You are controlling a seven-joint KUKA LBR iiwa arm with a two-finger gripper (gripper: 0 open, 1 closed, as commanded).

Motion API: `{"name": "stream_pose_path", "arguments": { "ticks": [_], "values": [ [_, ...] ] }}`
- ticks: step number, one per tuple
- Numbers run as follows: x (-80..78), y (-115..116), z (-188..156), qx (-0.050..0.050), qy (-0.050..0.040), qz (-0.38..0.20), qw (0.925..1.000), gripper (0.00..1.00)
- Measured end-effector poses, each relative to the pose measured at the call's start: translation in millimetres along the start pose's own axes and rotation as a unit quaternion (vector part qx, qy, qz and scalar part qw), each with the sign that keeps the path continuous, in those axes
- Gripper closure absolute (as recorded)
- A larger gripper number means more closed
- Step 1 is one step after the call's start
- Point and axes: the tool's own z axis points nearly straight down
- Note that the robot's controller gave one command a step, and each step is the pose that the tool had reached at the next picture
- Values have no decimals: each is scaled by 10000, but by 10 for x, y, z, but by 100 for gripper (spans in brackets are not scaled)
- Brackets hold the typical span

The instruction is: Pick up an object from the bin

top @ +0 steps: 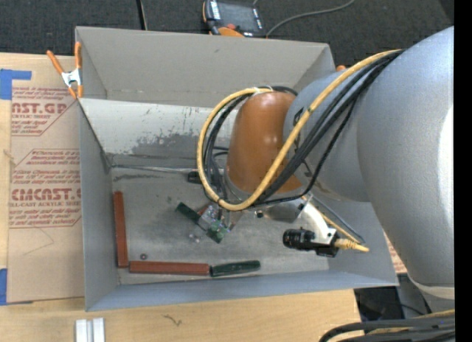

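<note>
1. Closest to the lens: pale grey arm body (413, 156), bulky, coming in from the right and hiding the bin's right wall.
2. Fixed ahead of it: rounded orange wrist cover (254, 138), pointing down into the bin, ringed by a loop of yellow and black cables (210, 134).
3. Mounted on the wrist's near side: white bracket carrying a short black cylinder (304, 239), with a yellow lead running off its right end.
4. Claw (220, 219) low beneath the orange cover, down near the floor about mid-bin. Largely masked by cover and cable loop, so cannot tell whether spread or closed.
5. Right at the claw's tip: small dark-and-green object (212, 228), on the floor just left of centre. Cannot tell whether gripped or merely touched.
6. Slanting up and left from that object: dark green strip (188, 211). Unclear whether one piece with it or separate.
7. Along the floor's left edge: reddish-brown bar (119, 230). Along the front edge: second reddish-brown bar (169, 267), meeting the first at the front-left corner in an L.
8. Just past the front bar's right end, in line with it: dark green pen-like stick (234, 267), lying flat, apart from the claw.
9. At the foot of the back slope, beside the cable loop: small dark item (193, 177), too small to name.
10. Around everything: grey metal bin (147, 60), sloped walls, back slope scuffed and streaked.
11. Beyond the back rim: black device with orange trim (232, 16), thin cable attached. Any label too small to read.
</note>
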Motion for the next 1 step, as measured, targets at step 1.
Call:
{"name": "stream_pose_path", "arguments": {
  "ticks": [1],
  "values": [
    [1,3,-70,25,19,-5,10000,100]
  ]
}}
